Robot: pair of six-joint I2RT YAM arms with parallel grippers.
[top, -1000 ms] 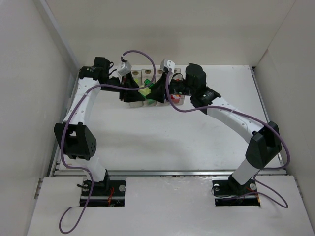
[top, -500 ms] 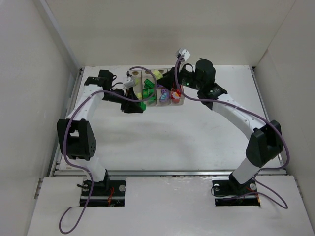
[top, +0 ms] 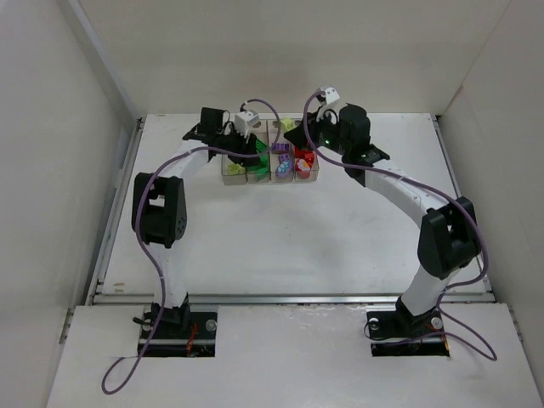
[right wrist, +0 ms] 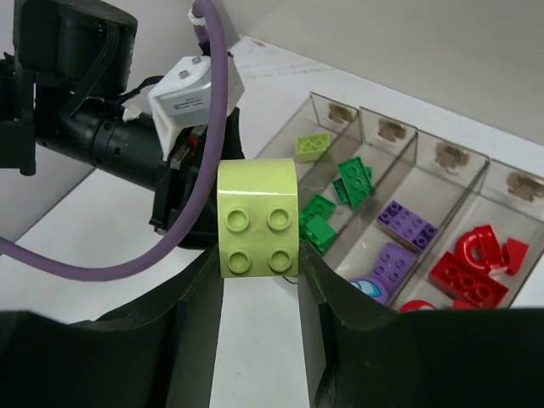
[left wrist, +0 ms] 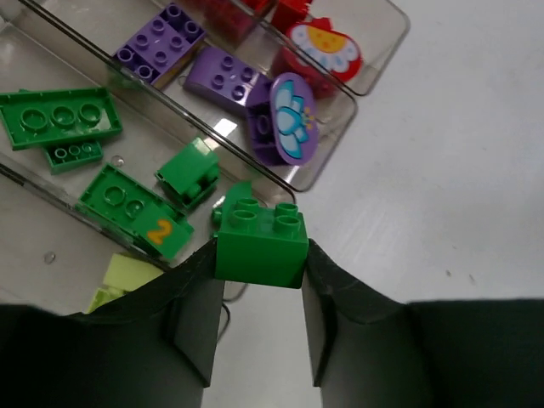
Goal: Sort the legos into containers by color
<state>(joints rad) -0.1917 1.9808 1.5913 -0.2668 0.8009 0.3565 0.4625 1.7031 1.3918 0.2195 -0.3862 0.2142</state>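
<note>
Holding, left side: the left fingers (left wrist: 191,319) were closed on a dark green brick (left wrist: 259,242), with its bumps up.
Holding, right side: the right fingers (right wrist: 194,340) were closed on a yellow-green brick (right wrist: 257,229), with its bumps facing the wrist camera.
Boxes: four clear containers (top: 270,180) sat joined in a row at the far side of the worktop (top: 280,246). Each one ran long from near to far.
Inside, left to right: a yellow-green piece (right wrist: 313,145), then green pieces (right wrist: 353,180), then purple pieces (right wrist: 406,223), then red pieces (right wrist: 474,265).
Way to go, green brick: it hung right by one end of the green box, so I think only a small move was needed before letting go.
Way to go, yellow-green brick: it hung over the far end of the row, near the middle. Its box was the last one on the left.
Nearer arm: the left arm (top: 157,208) was closer to that left box, so the two arms could bump there.
</note>
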